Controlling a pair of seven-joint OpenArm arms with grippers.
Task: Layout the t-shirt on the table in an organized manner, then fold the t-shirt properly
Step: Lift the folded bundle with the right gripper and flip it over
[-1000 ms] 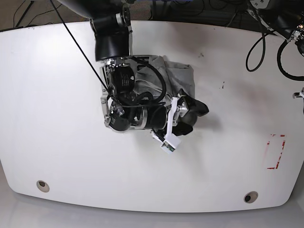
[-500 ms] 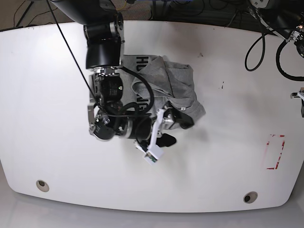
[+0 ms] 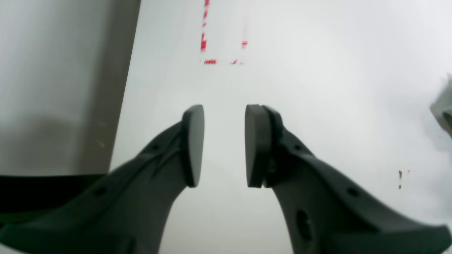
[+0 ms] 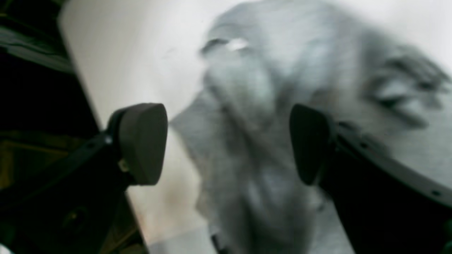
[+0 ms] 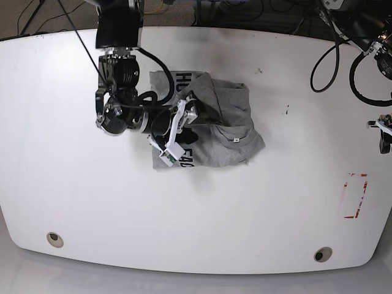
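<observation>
The grey t-shirt point(image 5: 226, 116) lies crumpled in a heap at the middle of the white table point(image 5: 73, 184), with black lettering showing at its left and lower edges. My right gripper point(image 5: 191, 125) hovers over the heap's left part. In the right wrist view this gripper point(image 4: 227, 144) stands wide open, and the blurred t-shirt point(image 4: 268, 88) lies below with nothing pinched. My left gripper point(image 5: 383, 136) is at the table's right edge, far from the shirt. In the left wrist view it point(image 3: 224, 144) is open with only bare table point(image 3: 317, 70) between its pads.
A red tape mark point(image 5: 354, 196) sits near the right edge and shows ahead of the left gripper as red tape mark point(image 3: 206, 38). Two grommet holes point(image 5: 55, 239) point(image 5: 323, 253) lie along the front. Black cables point(image 5: 331, 61) hang over the back right corner.
My right arm has pulled back to the left and toward the far edge, uncovering most of the shirt. Its gripper went from the heap's right side to its left part. The left arm moved only slightly.
</observation>
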